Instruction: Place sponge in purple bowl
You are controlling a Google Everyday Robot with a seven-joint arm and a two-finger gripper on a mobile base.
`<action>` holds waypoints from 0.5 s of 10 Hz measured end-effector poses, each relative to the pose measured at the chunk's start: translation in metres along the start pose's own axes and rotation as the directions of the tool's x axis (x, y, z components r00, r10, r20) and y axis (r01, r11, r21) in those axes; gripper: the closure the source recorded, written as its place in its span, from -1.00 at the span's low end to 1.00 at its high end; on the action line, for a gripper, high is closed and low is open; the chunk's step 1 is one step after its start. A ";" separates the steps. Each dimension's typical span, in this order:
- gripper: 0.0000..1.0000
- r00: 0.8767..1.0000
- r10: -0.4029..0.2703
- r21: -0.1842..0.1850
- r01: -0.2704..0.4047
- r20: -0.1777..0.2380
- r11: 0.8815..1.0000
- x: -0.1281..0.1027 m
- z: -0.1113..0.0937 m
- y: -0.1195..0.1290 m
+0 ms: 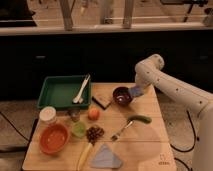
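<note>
1. Claw (136, 89) hangs at the end of the white arm, which comes in from the right, over the table's (145, 142) back part.
2. Sponge (134, 93): light-blue block right at the claw's tip, apparently off the table, so prob. carried.
3. Grip: can't tell how far open the claw is, nor whether it truly clamps the sponge.
4. Key relation: bowl (120, 96) sits just left of the claw and a bit lower. Its right rim is touching or nearly touching the sponge in this view. Bowl inside looks empty.
5. Sponge's long axis: can't tell.
6. Judgement: sponge not yet over the bowl's centre. Next move needs a short shift left, then release. Risk: letting go at the rim, so the sponge drops outside to the right.
7. Pad (101, 101) lies further left, past the bowl, not in the way.
</note>
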 end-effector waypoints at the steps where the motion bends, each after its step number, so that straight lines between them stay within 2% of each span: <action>1: 0.92 1.000 -0.007 -0.001 0.007 0.001 1.000 -0.001 0.001 -0.001; 5: 0.92 0.999 -0.051 0.000 0.051 0.013 0.999 -0.010 0.004 -0.014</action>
